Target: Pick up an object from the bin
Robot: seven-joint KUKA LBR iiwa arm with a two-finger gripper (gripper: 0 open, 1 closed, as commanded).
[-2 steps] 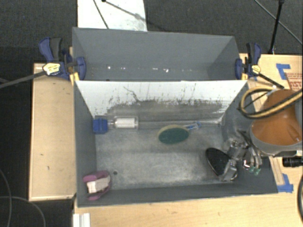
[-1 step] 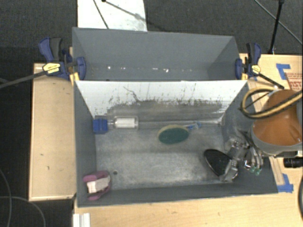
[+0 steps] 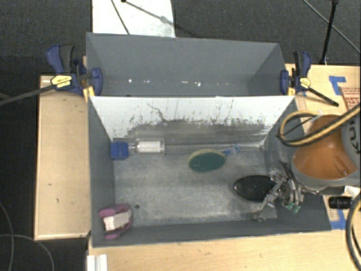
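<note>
The gripper (image 3: 273, 199) sat low in the front right corner of the bin (image 3: 163, 193), hung from the arm that came in from the right under its orange cover (image 3: 324, 158). The thing nearest it was a black oval object (image 3: 252, 187), flat and smooth-looking, which lay on the bin floor just to the left of the gripper and a little toward the back. Its right end met the gripper's metal parts in the view, though whether the two really touched could not be told. The object's long axis ran roughly left to right across the bin, nearly parallel with the front wall, with its rounded left end pointing to the middle of the floor and its right end toward the tool. Nothing could be seen held in the gripper, and how far open it stood could not be made out among the tangle of metal and wiring at its tip. Behind the black object and to its left, apart from it, lay a teal oval disc (image 3: 207, 162) close to the back wall. Farther left along that wall lay a clear tube with a blue cap (image 3: 138, 148), on its side. A small purple and white object (image 3: 116, 218) rested in the front left corner, well apart from the gripper.
</note>
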